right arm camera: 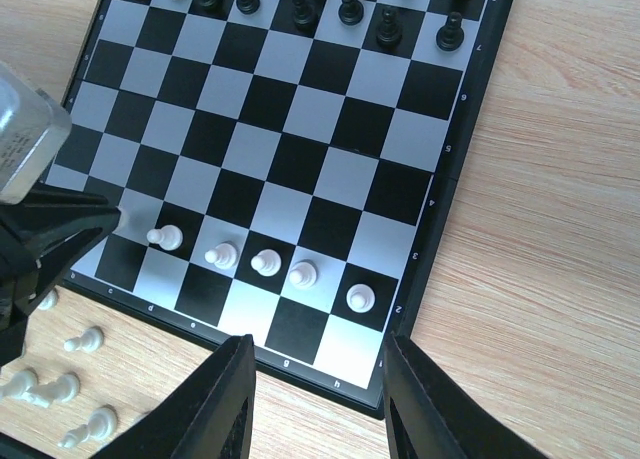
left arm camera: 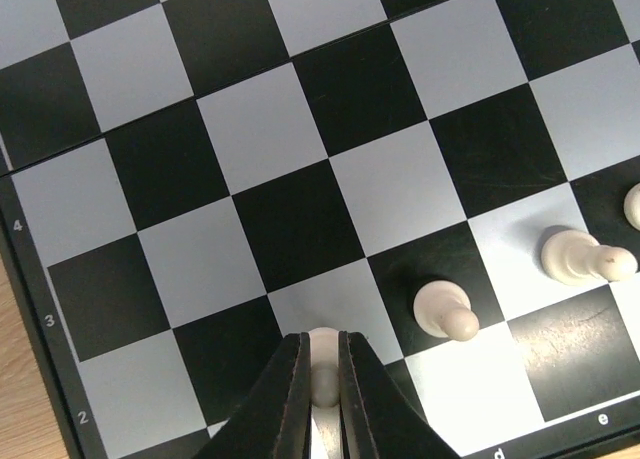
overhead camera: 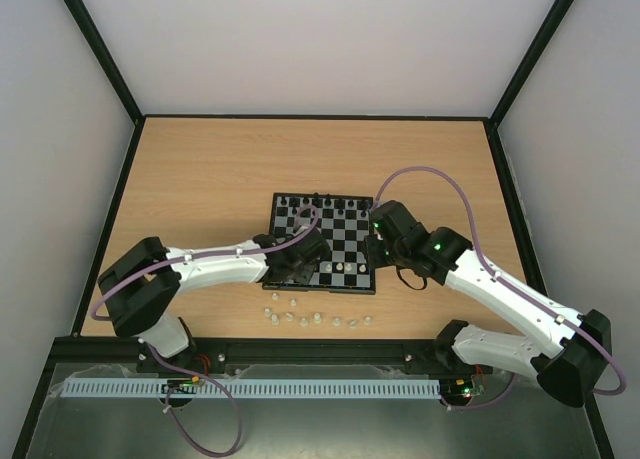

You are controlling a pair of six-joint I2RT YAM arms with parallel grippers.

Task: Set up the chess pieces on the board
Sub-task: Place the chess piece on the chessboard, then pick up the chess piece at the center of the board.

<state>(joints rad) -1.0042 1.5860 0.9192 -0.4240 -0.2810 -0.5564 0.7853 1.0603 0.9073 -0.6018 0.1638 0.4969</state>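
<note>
The board (overhead camera: 345,234) lies mid-table, with black chessmen along its far rows (right arm camera: 300,4). Several white pawns (right arm camera: 265,263) stand in the near second row. My left gripper (overhead camera: 300,269) is over the board's near left corner, shut on a white pawn (left arm camera: 324,379) whose base is at a pale square beside another white pawn (left arm camera: 445,309). My right gripper (right arm camera: 320,399) is open and empty, hovering above the board's near right edge (right arm camera: 400,389). Several loose white pieces (overhead camera: 310,316) lie on the table in front of the board.
The wooden table (overhead camera: 200,179) is ringed by a black frame and pale walls. Loose white pieces (right arm camera: 60,389) lie at the lower left of the right wrist view, by the left gripper's body (right arm camera: 40,239).
</note>
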